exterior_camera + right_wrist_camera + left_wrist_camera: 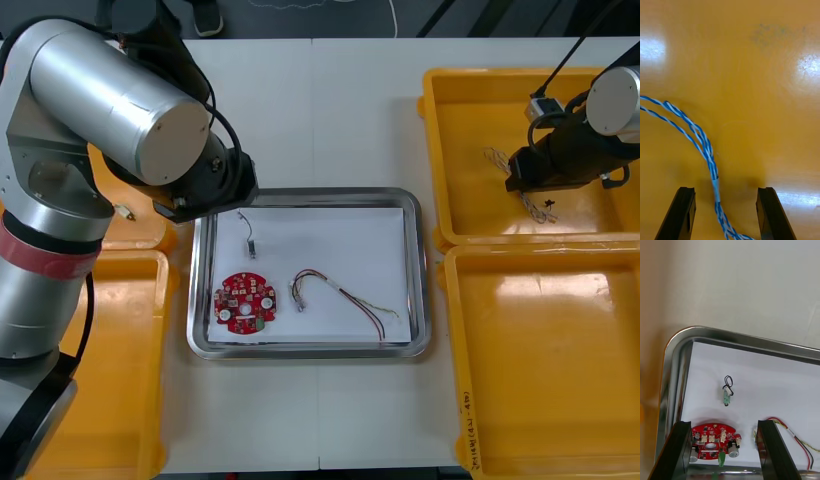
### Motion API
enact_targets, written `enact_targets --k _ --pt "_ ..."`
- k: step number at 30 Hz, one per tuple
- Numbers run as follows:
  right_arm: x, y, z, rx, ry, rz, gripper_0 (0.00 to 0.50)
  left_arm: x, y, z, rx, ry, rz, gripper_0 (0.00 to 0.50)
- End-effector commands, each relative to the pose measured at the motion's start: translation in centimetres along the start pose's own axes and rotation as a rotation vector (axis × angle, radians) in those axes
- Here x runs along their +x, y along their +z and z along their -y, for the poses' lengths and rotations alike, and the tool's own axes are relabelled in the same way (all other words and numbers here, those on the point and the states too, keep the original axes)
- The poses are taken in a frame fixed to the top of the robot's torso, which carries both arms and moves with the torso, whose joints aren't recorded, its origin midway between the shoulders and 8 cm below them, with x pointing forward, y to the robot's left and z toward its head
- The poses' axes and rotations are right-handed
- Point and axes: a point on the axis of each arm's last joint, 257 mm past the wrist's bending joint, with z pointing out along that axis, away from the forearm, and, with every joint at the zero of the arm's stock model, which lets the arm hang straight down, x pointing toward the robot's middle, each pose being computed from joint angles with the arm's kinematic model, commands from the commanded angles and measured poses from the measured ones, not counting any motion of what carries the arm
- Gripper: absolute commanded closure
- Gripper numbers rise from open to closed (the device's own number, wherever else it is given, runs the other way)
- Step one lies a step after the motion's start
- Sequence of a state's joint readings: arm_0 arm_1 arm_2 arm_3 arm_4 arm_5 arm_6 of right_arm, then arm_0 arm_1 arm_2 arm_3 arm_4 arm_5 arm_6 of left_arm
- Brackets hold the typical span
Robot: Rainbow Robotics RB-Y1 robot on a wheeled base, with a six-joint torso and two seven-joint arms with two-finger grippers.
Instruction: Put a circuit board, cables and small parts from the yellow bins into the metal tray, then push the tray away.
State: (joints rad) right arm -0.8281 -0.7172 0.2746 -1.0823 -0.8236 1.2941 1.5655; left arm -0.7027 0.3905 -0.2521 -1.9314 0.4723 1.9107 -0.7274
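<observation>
The metal tray (425, 280), white inside, holds a round red circuit board (245, 302), a red and yellow cable (340, 295) and a small metal part (248, 238) with a black wire. My left gripper (724, 423) hovers open over the tray's rim (673, 363), above the circuit board (713, 440) and the small part (727, 393). In the far right yellow bin (460, 130), my right gripper (724, 189) stands open and low. A twisted blue and white cable (703, 144) runs between its fingers.
A near right yellow bin (540, 380) lies bare. Two yellow bins on the left (120, 400) sit mostly under my left arm. The blue and white cable (535, 205) lies near the far right bin's front wall. Bare table stretches beyond the tray.
</observation>
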Motion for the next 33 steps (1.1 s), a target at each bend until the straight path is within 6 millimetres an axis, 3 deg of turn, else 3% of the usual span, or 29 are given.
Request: enact_targets --k 1,17,26,29,30,33 --pt "0.0 0.2 0.4 0.02 -0.038 0.002 0.029 -4.1 -3.8 -0.5 0.008 0.061 0.093 0.0" --pt "0.6 1.3 -0.5 0.017 -0.044 -0.015 0.03 -9.8 -7.6 -3.8 -0.026 0.022 0.006 0.0" --pt "1.3 1.9 -0.4 0.029 -0.052 -0.033 0.028 -11.6 -7.8 -8.1 -0.087 0.007 -0.031 0.0" --pt "1.3 1.9 -0.4 0.03 -0.052 -0.032 0.028 -12.0 -7.7 -10.5 -0.121 0.009 -0.05 0.0" --pt "1.3 1.9 -0.3 0.032 -0.055 -0.031 0.037 -12.1 -7.7 -11.0 -0.127 0.007 -0.052 0.0" --pt "1.3 1.9 -0.2 0.036 -0.054 -0.03 0.222 -12.2 -7.5 -13.5 -0.16 0.014 -0.079 0.0"
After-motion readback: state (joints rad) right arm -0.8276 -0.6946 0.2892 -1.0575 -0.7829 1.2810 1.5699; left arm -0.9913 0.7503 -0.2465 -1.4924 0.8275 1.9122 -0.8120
